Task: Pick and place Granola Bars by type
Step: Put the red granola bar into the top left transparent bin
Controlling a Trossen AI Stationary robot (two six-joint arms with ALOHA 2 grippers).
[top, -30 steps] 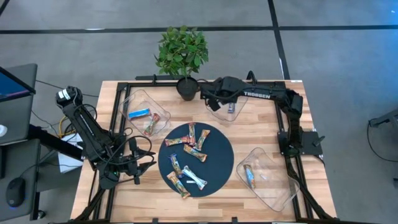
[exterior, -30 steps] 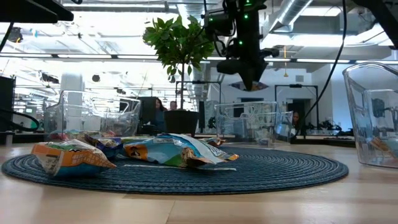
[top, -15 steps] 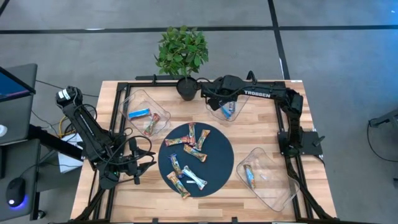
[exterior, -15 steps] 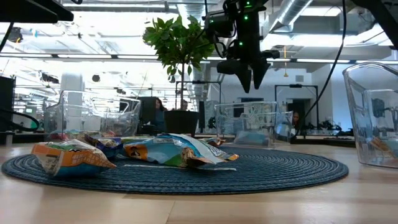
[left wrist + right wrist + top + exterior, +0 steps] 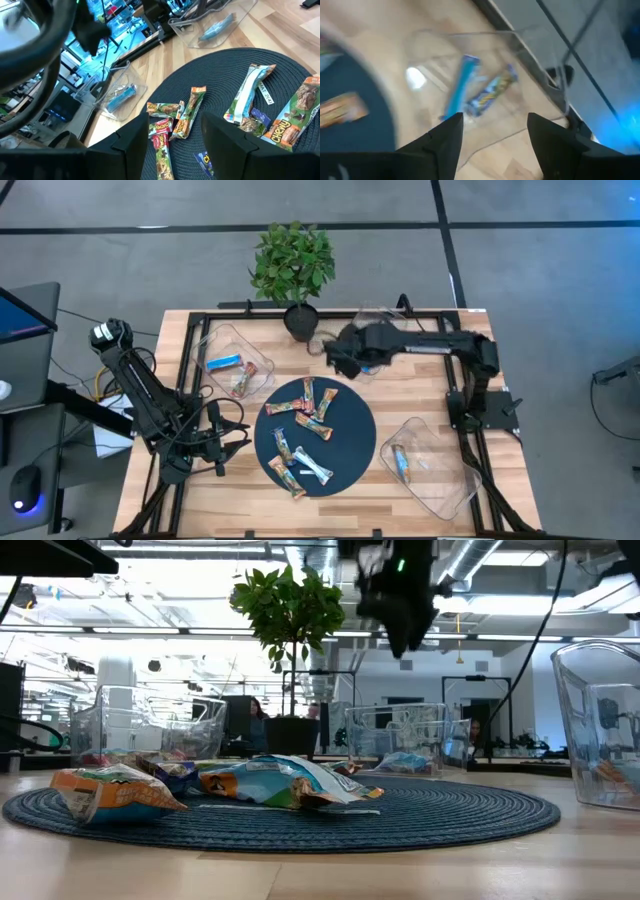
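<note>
Several granola bars (image 5: 305, 412) lie on the round dark mat (image 5: 352, 442). The far clear tray (image 5: 520, 42) holds two blue bars (image 5: 462, 85) (image 5: 492, 92), lying flat on its floor. My right gripper (image 5: 330, 362) hangs open and empty above that tray; its own view shows nothing between its fingers (image 5: 447, 137). My left gripper (image 5: 238, 436) waits open by the mat's left edge, with nothing between its fingers (image 5: 135, 145).
A clear tray at the far left (image 5: 222, 340) holds a blue bar and a red-brown bar. Another clear tray at the near right (image 5: 440, 485) holds one bar. A potted plant (image 5: 293, 265) stands at the far edge. A black frame (image 5: 190, 350) borders the table.
My right gripper has opened over the far tray and let go of a blue bar, which now lies in the tray. It has then risen and swung toward the table's near side, toward the mat, rolling a little.
</note>
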